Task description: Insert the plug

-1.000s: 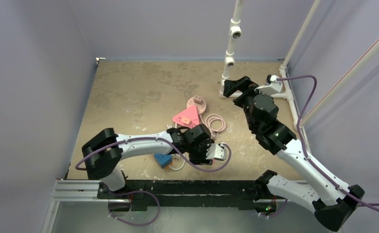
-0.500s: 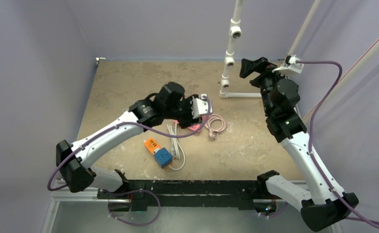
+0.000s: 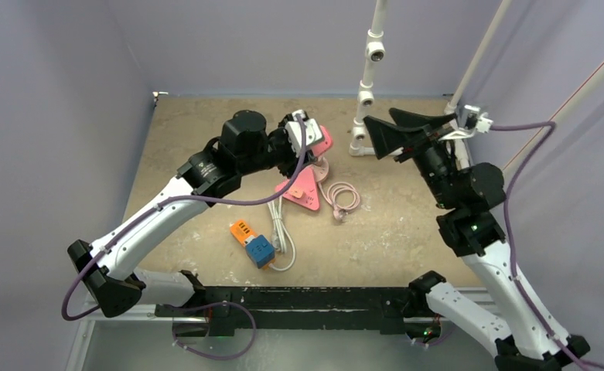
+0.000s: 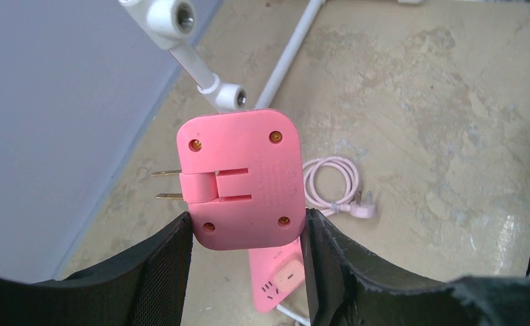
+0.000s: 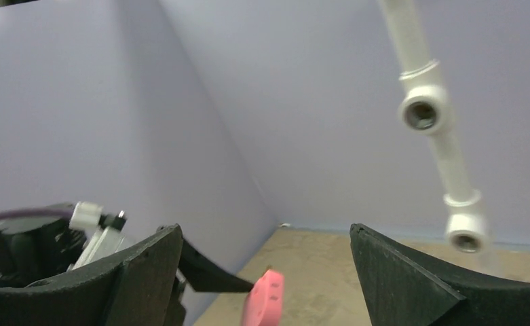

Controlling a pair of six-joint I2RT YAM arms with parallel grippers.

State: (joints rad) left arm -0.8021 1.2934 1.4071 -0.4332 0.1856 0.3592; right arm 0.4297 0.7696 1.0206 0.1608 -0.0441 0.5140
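Note:
A pink square plug (image 4: 241,180) with two brass prongs (image 4: 167,185) pointing left is held off the table, and my left gripper (image 4: 246,221) is shut on its lower sides. In the top view the plug (image 3: 322,142) hangs at the left gripper (image 3: 314,139), just above the pink triangular power strip (image 3: 300,188) lying on the table. The strip's socket face (image 4: 279,282) shows below the plug. My right gripper (image 3: 378,116) is raised in the air to the right, open and holding nothing. Between its fingers (image 5: 263,229) I see the plug's edge (image 5: 265,299) from the side.
A coiled pink cable (image 3: 343,197) lies right of the strip. An orange and blue adapter (image 3: 252,241) with a white cord (image 3: 281,232) sits nearer the bases. A white pipe frame (image 3: 366,77) stands at the back right, close to the right gripper.
My left arm swung from the near side up to the pink pieces and now holds the plug lifted. My right arm rose and turned its open gripper toward the left.

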